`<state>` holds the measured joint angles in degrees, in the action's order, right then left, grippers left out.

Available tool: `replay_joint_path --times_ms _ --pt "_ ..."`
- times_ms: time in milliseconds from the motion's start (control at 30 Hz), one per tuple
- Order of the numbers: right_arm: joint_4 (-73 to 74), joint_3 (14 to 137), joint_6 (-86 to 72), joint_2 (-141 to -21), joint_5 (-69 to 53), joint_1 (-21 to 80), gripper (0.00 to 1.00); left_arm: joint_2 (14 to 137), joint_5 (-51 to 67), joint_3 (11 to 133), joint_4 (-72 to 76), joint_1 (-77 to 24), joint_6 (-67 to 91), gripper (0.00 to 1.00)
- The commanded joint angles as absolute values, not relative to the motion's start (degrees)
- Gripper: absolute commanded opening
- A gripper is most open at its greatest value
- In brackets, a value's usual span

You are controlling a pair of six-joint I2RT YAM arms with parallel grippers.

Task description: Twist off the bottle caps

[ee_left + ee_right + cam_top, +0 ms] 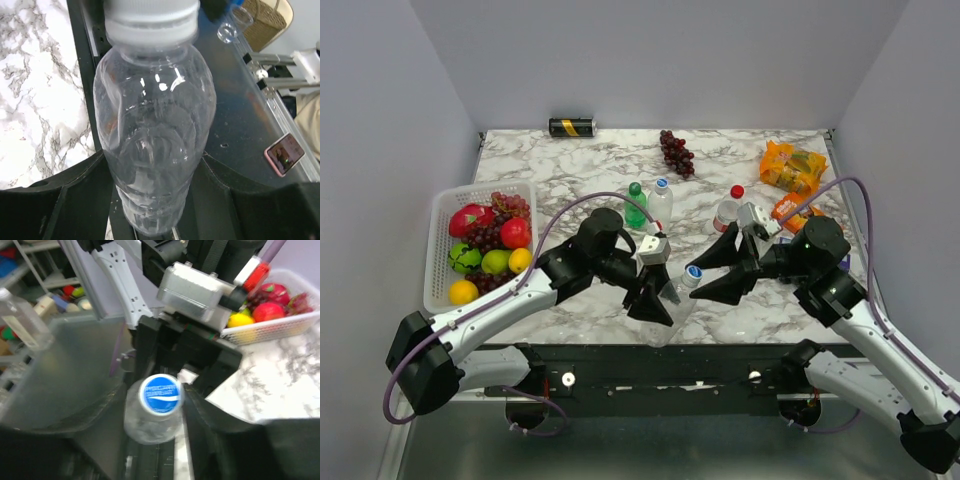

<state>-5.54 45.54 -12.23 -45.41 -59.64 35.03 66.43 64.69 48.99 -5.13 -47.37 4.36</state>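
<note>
Marble-patterned desk (600, 165) is seen beneath both arms. At its near edge the longer clear bottle (152, 135) is clenched round the body by the left hand (650, 298). Its blue cap (160, 394) is flanked by the right hand (710, 272), released, with a gap visible on each side. Mid-desk, the green bottle (635, 210), small clear bottle (661, 203) and red-capped bottle (728, 212) are seen.
</note>
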Motion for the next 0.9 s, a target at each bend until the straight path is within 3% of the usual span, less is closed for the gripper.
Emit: replay_joint_path --times_ms 0,100,133,267,433,633,867 --pt "-1.24 44.56 -11.60 -43.16 -55.30 35.42 0.72 65.65 57.06 52.73 -6.59 -47.11 2.38 0.36" --pt "2.17 45.96 -11.86 -41.84 -50.20 35.42 0.77 65.22 51.88 52.82 -7.99 -47.20 1.24 0.36" --pt "2.81 46.23 -12.04 -41.40 -47.14 35.42 0.87 65.13 49.94 52.91 -8.78 -47.28 0.80 0.36" --pt "5.36 46.84 -13.79 -38.76 -35.36 35.42 0.90 64.78 41.59 52.91 -9.84 -47.37 0.44 0.37" --pt "9.76 48.95 -20.81 -39.64 -18.13 35.51 0.83 65.39 29.55 52.65 -10.28 -47.37 2.19 0.37" --pt "5.36 47.90 -26.80 -45.17 -17.23 35.95 0.70 67.32 22.77 52.47 -10.28 -47.46 4.57 0.37" --pt "2.90 47.46 -28.12 -47.28 -17.93 36.47 0.67 68.29 19.69 52.47 -10.90 -48.08 4.66 0.37"
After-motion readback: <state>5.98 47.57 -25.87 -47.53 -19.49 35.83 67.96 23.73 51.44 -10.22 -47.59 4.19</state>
